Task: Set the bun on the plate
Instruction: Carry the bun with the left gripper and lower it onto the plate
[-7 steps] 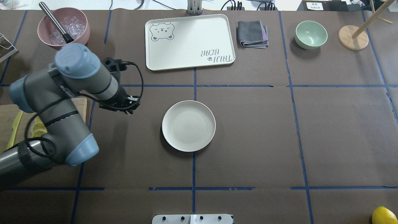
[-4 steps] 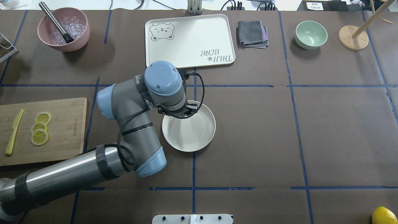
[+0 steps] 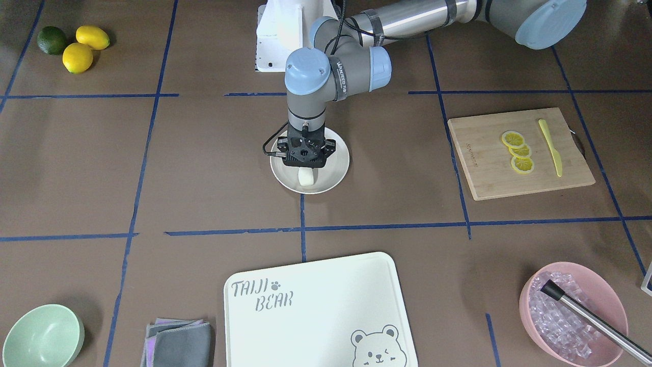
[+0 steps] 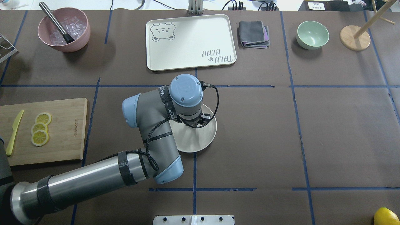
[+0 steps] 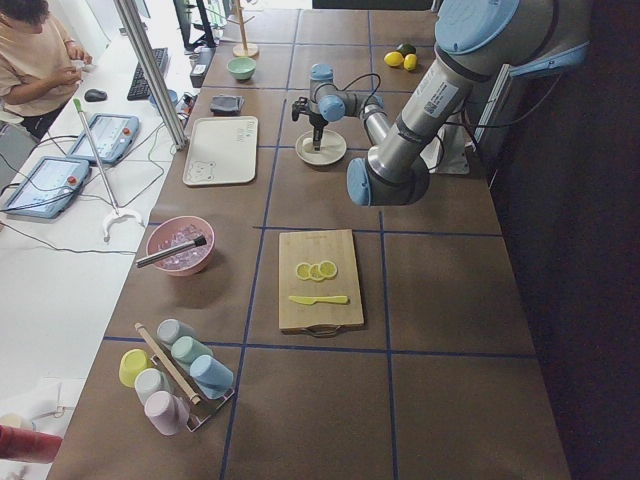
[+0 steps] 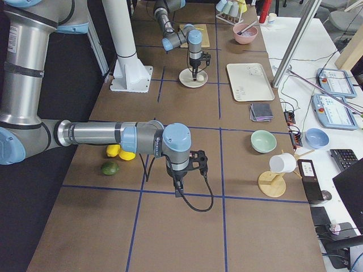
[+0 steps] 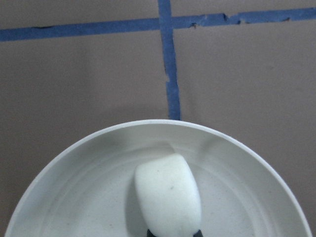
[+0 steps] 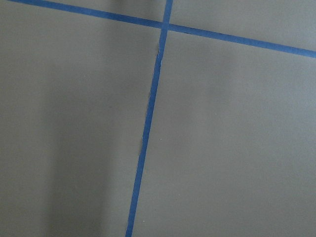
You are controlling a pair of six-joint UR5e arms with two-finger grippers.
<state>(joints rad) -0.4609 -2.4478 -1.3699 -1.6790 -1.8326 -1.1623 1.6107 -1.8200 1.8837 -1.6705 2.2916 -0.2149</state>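
Note:
The round cream-white plate (image 3: 337,168) sits mid-table on the brown cover. My left gripper (image 3: 304,169) points straight down over it, part open at the bun (image 3: 305,177), a smooth white oblong lump just above or on the plate's floor. In the left wrist view the bun (image 7: 168,192) fills the lower centre, dark fingertips at its base, and the plate's rim (image 7: 74,163) curves around it. In the overhead view the wrist hides the bun, and only part of the plate (image 4: 203,140) shows. My right gripper (image 6: 180,191) hangs over bare table at the far end; I cannot tell whether it is open or shut.
A bear-printed white board (image 4: 190,42) lies beyond the plate. A wooden cutting board (image 4: 62,131) with lemon slices and a yellow knife is on the left. A pink bowl (image 4: 64,29) of ice, a grey cloth (image 4: 253,34) and a green bowl (image 4: 312,34) line the far edge.
My left arm has swung right from beside the cutting board to above the plate, and over the last half second shifted a little further right over it.

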